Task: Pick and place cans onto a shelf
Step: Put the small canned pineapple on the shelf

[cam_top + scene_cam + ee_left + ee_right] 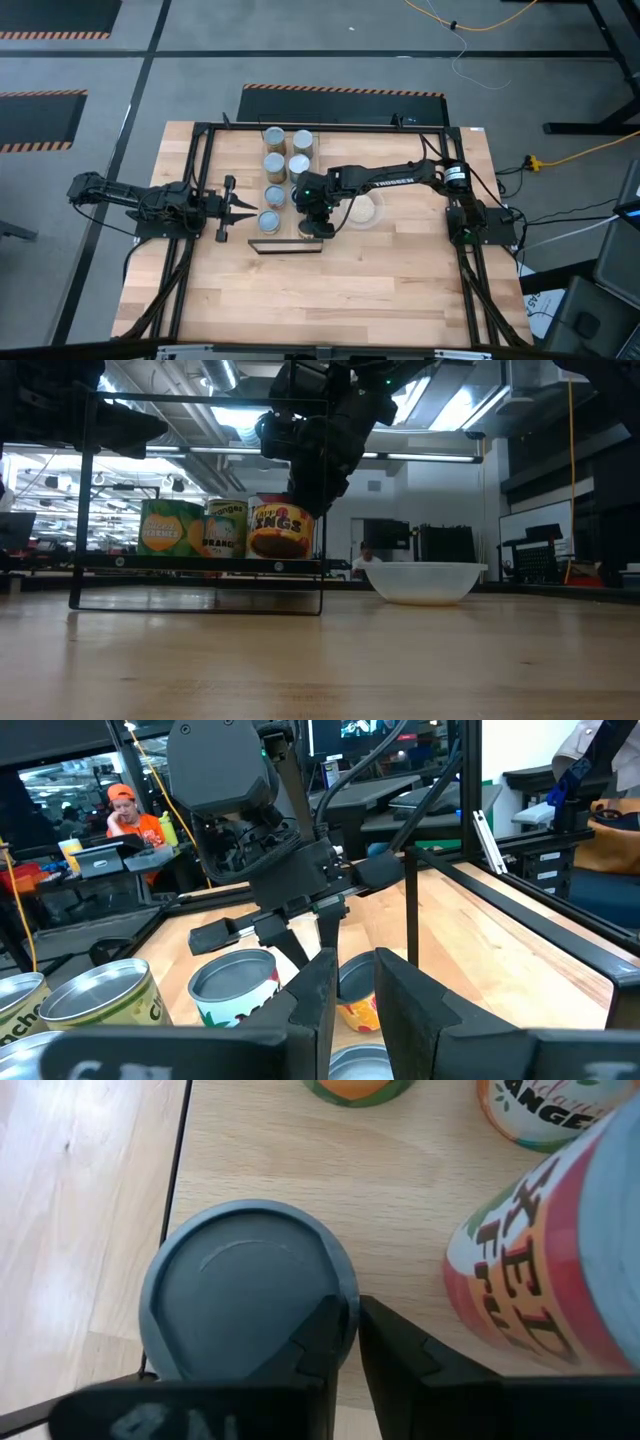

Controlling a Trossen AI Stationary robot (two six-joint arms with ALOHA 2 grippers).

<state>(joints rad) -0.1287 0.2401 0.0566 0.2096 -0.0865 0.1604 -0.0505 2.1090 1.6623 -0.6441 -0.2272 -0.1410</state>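
My right gripper [315, 228] reaches down over the light-wood shelf [285, 246] and is shut on a can with a grey-blue top [245, 1285] and an orange label [280, 532]. The can stands upright at the shelf's right end. Several other cans [274, 162] stand upright farther back on the shelf, and one [268, 220] stands by its left end. My left gripper [250, 210] hovers level beside that can, its fingers [315, 995] a little apart and empty. My right gripper pinches the can's top rim [348, 1305] between its two fingers, one finger over the lid and one outside the wall. The fingers come from above, pointing down. The can stands upright, its bottom at the shelf board [200, 565].
A clear bowl [362, 210] stands just right of my right gripper, and it also shows in the low view [425, 582]. A red and orange can [560, 1270] stands close beside the held one. The black shelf frame [175, 1180] runs beside the can. Bare wood lies toward the near edge.
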